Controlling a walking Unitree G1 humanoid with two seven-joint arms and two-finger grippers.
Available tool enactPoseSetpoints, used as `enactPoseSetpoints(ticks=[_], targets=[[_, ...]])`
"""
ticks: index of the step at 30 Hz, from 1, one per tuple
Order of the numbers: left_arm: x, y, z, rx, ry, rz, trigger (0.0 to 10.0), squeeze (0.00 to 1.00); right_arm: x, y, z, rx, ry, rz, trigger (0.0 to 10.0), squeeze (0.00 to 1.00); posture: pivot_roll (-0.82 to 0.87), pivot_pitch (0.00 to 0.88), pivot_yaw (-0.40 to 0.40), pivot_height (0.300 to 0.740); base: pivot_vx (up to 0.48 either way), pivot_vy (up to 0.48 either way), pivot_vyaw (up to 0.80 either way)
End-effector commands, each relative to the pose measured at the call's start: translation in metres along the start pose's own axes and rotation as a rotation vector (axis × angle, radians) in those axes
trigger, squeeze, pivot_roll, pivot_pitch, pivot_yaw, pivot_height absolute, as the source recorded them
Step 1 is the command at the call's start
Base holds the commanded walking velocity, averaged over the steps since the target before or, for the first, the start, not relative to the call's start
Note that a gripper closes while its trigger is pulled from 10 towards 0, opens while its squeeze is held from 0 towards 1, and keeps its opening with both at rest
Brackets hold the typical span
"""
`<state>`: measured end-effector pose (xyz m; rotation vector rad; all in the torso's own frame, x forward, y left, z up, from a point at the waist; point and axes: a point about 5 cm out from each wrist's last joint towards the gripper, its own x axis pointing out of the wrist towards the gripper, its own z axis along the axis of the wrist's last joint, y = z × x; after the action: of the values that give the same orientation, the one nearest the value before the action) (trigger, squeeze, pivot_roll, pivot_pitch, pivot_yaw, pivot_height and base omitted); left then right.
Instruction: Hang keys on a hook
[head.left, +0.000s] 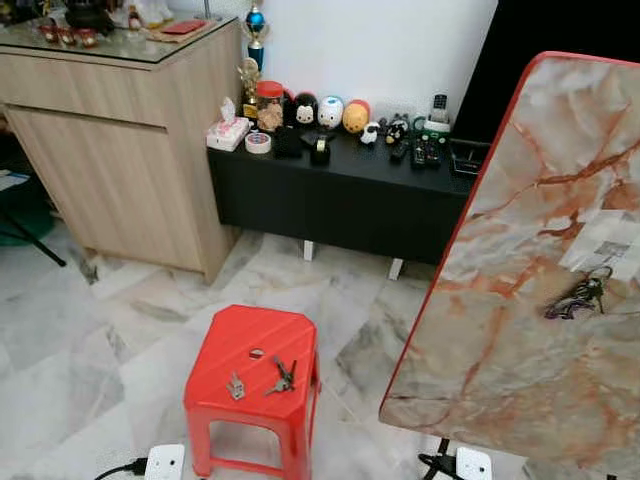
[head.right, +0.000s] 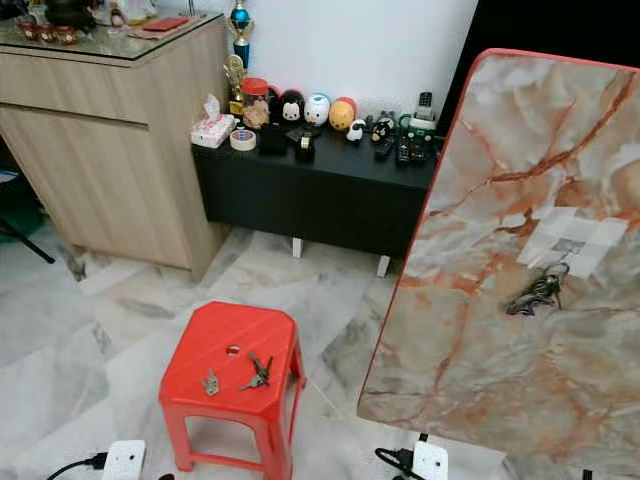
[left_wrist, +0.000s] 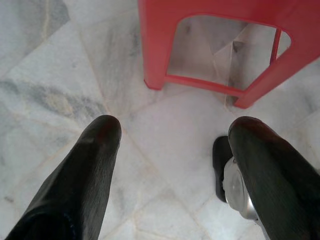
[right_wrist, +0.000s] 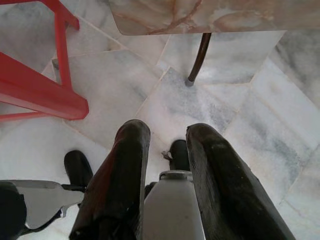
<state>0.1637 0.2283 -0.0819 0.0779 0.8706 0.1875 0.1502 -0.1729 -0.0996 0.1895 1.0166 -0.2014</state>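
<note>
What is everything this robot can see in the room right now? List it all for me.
Stool: one, red plastic, on the marble floor in front of the robot.
Keys on stool: two small sets, metal; the second set lies beside the first.
Marble board: one, tilted, red-edged, to the right.
Keys on board: one dark bunch, hanging below a taped patch.
Black cabinet: one, low, against the white wall.
Toy figures: a row, mixed colours, on the black cabinet.
Tissue box: one, on the black cabinet's left end.
Wooden cabinet: one, light brown, glass-topped, left.
Left gripper: black fingers open, pointing at the floor by the stool.
Right gripper: black fingers open, pointing at the floor.
</note>
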Motion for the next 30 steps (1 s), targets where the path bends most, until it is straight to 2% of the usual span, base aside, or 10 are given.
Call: enactPoseSetpoints(ticks=[1,15,30], targets=[[-0.0001,0.0022,-0.0013,-0.001,0.013,0.011,10.0,0.0,0.0,0.0004,-0.0003,0.0,0.001,-0.001,10.0,0.0,0.06,0.0,-0.07,0.74,0.0,0.48,0.0],[-0.0002,0.0101,-0.0007,-0.004,0.012,0.02,10.0,0.0,0.0002,0.0012,0.0007,-0.004,0.0,0.002,10.0,0.0,0.06,0.0,-0.07,0.74,0.0,0.48,0.0],[0.0002,0.0071,0.0011,-0.004,0.002,0.016,10.0,0.0,0.0003,0.0016,0.0021,-0.003,-0.009,0.006,10.0,0.0,0.06,0.0,-0.073,0.74,0.0,0.48,0.0]])
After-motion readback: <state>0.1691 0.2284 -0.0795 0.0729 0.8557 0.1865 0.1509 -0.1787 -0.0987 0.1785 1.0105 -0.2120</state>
